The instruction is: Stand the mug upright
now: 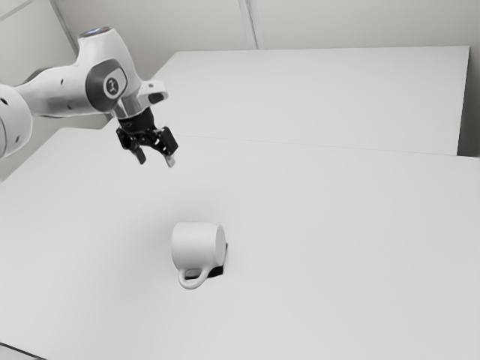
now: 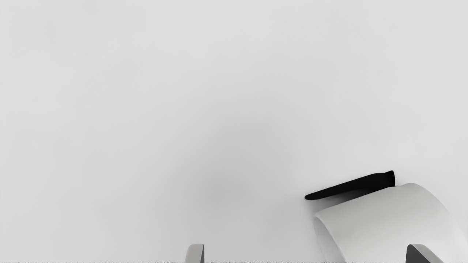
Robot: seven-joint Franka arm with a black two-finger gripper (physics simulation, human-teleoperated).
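In the exterior view, the sideways mug (image 1: 196, 246) shows its handle (image 1: 192, 283), apart from the spread claw (image 1: 156, 160).

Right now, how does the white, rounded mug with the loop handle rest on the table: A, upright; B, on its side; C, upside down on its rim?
B: the mug's curved wall lies along the white, flat table, and its open mouth faces sideways.

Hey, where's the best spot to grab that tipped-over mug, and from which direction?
Probably the handle, from above, one finger either side of it. The mug lies on its side, and that narrow loop juts out sideways, likely easier to straddle than the wide, round body.
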